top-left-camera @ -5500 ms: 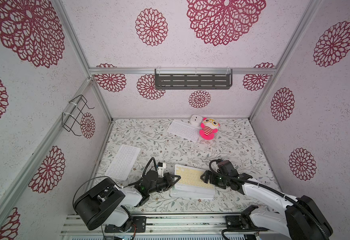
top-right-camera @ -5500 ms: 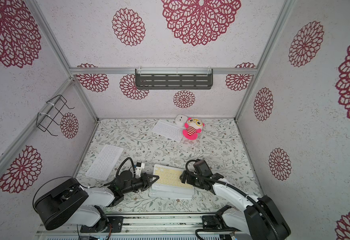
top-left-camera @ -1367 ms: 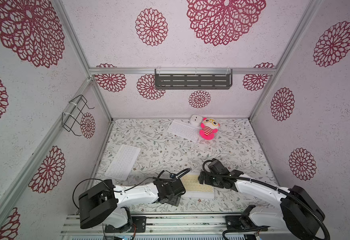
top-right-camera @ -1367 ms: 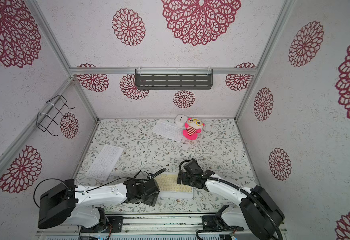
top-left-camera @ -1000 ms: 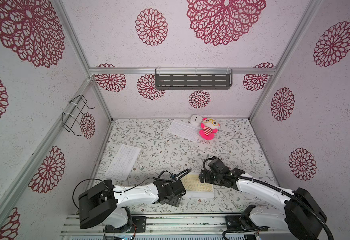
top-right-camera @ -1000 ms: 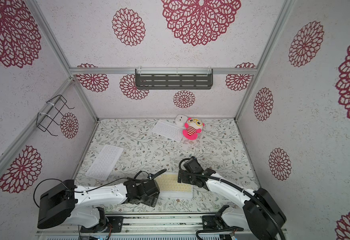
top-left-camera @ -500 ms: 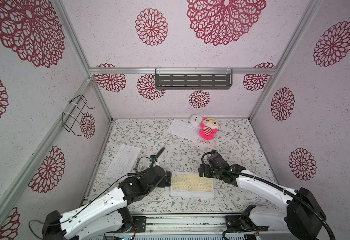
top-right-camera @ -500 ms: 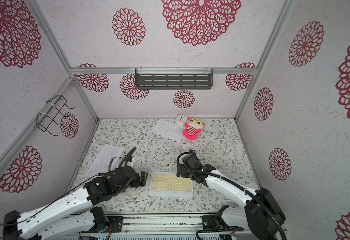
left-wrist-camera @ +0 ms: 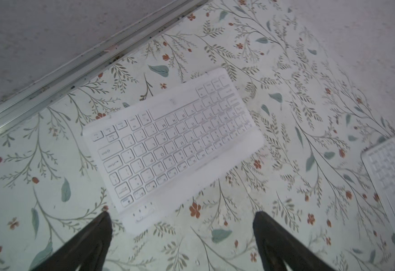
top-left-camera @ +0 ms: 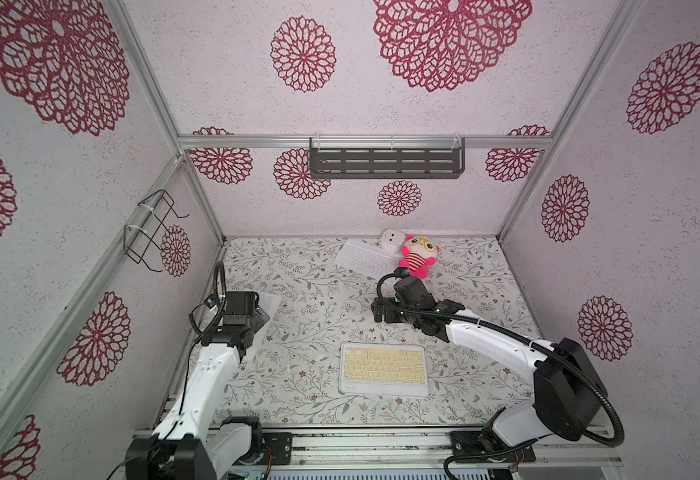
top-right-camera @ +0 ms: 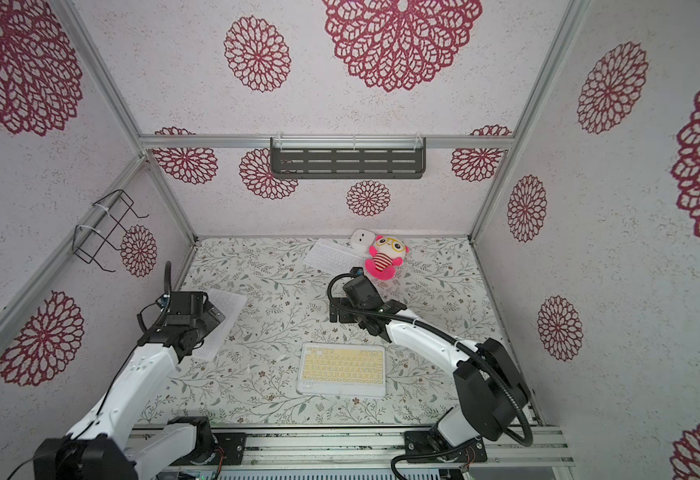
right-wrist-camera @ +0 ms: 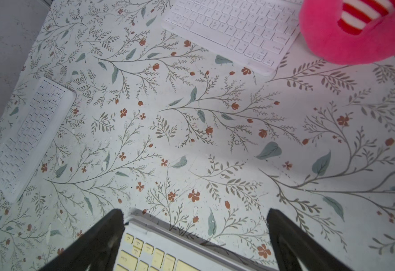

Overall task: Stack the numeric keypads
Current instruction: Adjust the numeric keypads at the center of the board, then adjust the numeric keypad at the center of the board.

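- The desk (top-left-camera: 319, 299) has a floral surface; clock directions below are read on it from both top views, with 12 o'clock at the back wall.
- A yellow-keyed keypad (top-left-camera: 383, 369) lies flat near 6 o'clock. It tops a stack: the right wrist view shows another white frame edge beneath it.
- The left white keypad (left-wrist-camera: 173, 145) lies flat at 9 o'clock, close to the side wall and angled to it. In both top views the left arm covers most of it.
- The far white keypad (top-left-camera: 363, 259) lies near 12 o'clock, with a pink plush toy (top-left-camera: 417, 257) touching its 3 o'clock end and a small white cube (top-left-camera: 390, 240) just behind.
- The left end effector (left-wrist-camera: 182, 215) hovers over the left white keypad, released, fingers spread wide and holding nothing.
- The right end effector (right-wrist-camera: 195, 212) hangs above bare desk between the stack and the far white keypad, released and empty.
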Motion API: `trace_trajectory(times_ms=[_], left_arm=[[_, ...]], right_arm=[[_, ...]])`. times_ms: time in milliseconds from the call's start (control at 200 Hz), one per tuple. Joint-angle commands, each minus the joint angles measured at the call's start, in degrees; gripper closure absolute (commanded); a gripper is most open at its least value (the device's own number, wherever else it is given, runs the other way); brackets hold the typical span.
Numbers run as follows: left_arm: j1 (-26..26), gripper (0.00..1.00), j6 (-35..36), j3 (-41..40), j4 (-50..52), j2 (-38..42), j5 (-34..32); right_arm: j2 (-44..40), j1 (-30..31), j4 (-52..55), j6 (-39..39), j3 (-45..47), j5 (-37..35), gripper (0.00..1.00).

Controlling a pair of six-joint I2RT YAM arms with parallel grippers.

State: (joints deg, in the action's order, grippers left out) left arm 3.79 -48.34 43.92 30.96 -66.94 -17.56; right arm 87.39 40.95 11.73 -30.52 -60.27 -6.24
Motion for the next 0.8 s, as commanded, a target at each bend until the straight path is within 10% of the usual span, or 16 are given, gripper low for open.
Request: trace_trajectory(times_ms=[0,320,796], left_arm=[[5.91,0.03,3.93,4.25,-10.21,-7.96,8.22],[12.14,0.02,8.12,23.37,-10.17,-35.30,17.32],[11.98,0.02,11.66,30.51,-6.89,-45.04,20.64]], right_arm=[[1.03,-0.85,-0.35,2.67,-2.69,0.83,0.01],[3.40,-4.75,-0.18,1.46,-4.07,1.41,0.01],[5.13,-8.52,-0.14,0.32,-4.23,2.99,0.01]])
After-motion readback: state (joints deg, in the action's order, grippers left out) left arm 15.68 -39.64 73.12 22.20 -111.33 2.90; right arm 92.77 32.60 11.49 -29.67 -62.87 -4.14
